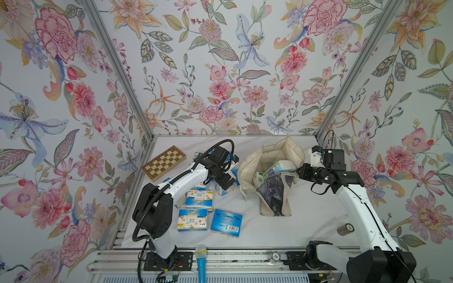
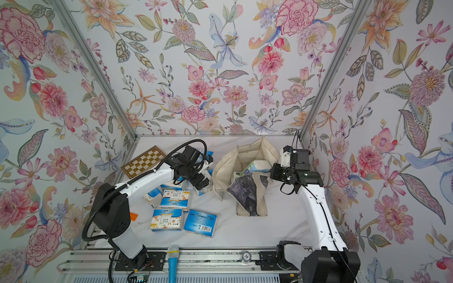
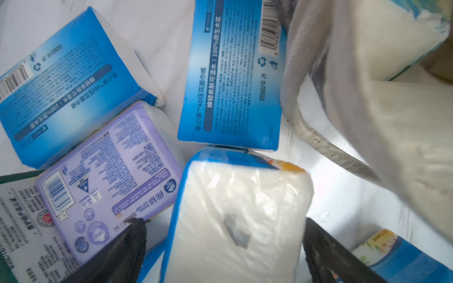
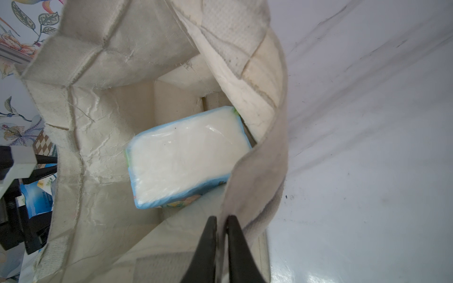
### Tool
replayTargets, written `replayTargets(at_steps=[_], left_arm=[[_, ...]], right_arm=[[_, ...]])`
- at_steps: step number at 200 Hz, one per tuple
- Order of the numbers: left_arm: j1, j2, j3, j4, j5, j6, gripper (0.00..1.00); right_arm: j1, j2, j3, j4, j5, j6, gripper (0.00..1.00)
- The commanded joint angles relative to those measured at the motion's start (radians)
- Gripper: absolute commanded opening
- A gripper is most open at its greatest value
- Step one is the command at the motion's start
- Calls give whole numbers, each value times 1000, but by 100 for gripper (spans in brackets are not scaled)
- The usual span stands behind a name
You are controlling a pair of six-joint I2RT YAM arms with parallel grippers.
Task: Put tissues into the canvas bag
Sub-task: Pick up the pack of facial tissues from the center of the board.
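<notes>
I find left gripper (image 3: 228,245) wide astride a white-faced pack (image 3: 235,208), lavender pack (image 3: 110,171) crowding; right gripper (image 4: 221,235) pinches canvas bag (image 4: 98,147) rim; chessboard (image 1: 163,163) apart.

Bright, even light; soft shadows; glare on table (image 4: 318,272); wrist views blurred close-up; edges distorted.

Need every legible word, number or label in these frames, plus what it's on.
"20260210 J9": blue pack
"100%原生木浆": same pack
"医护级产品认证": green-edged white pack
"10": round chip
Lavender pack: fine print too blurred to read
Barcode digits on the packs: unreadable
</notes>
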Motion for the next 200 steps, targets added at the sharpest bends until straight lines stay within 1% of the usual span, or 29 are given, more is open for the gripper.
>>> replayTargets(at_steps=[1, 15, 49, 85, 106, 122, 133, 152, 173, 200], left_arm=[[9, 22, -21, -38, 23, 13, 96], [10, 30, -15, -52, 29, 13, 90], [12, 35, 11, -83, 27, 13, 71], [15, 10, 38, -110, 19, 13, 54], [20, -28, 60, -122, 12, 8, 53], [30, -71, 101, -141, 8, 2, 53], [36, -102, 144, -151, 5, -3, 53], [39, -136, 250, -169, 10, -12, 57], [39, -141, 380, -184, 56, -33, 57], [38, -158, 475, -136, 109, -60, 57]], right_arm=[[10, 14, 9, -1, 5, 10, 13], [11, 15, 9, -2, 6, 10, 13], [11, 8, 7, -2, 5, 10, 13], [11, 0, 4, -2, 8, 11, 13], [12, -4, 4, -1, 8, 11, 13], [11, -7, 4, -2, 8, 11, 13], [11, -7, 4, -1, 8, 11, 13], [11, -6, 6, -2, 5, 13, 13], [16, -5, 7, -2, 4, 16, 13], [19, -9, 8, -2, 7, 16, 13]])
